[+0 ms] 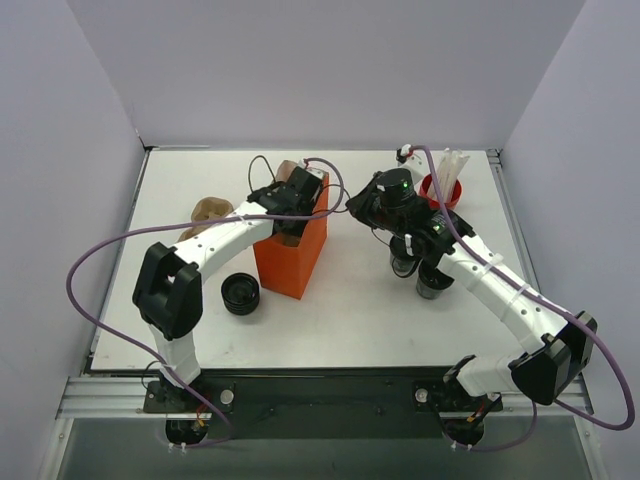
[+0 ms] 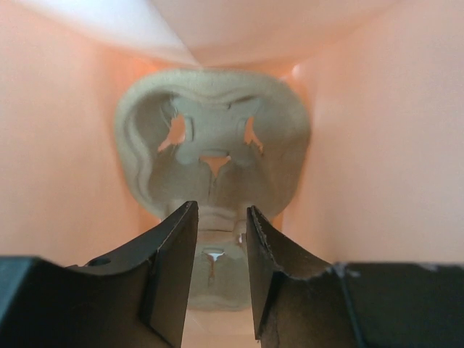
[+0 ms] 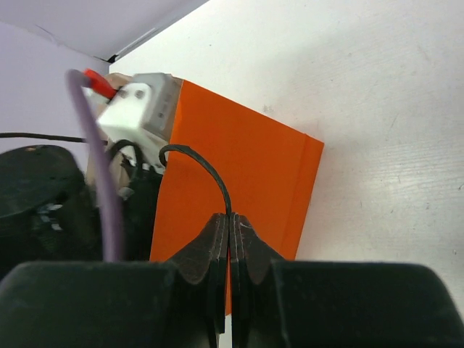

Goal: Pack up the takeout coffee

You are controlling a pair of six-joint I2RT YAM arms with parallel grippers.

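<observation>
The orange paper bag (image 1: 292,262) stands open at the table's middle. My left gripper (image 1: 291,208) reaches down into its mouth. In the left wrist view its fingers (image 2: 221,210) stand a little apart, holding nothing, above a grey pulp cup carrier (image 2: 214,138) lying at the bag's bottom. Two small dark takeout coffee cups (image 1: 403,263) (image 1: 434,286) stand right of the bag, partly hidden under my right arm. My right gripper (image 1: 358,206) hovers beside the bag's upper right edge. It is shut on the bag's thin black cord handle, facing the bag's side (image 3: 239,167).
A red cup of white straws (image 1: 441,188) stands at the back right. A low ribbed black round stack (image 1: 240,293) sits left of the bag. A brown pulp piece (image 1: 207,212) lies at the left. The left arm's purple cable (image 3: 196,163) loops in front of the bag.
</observation>
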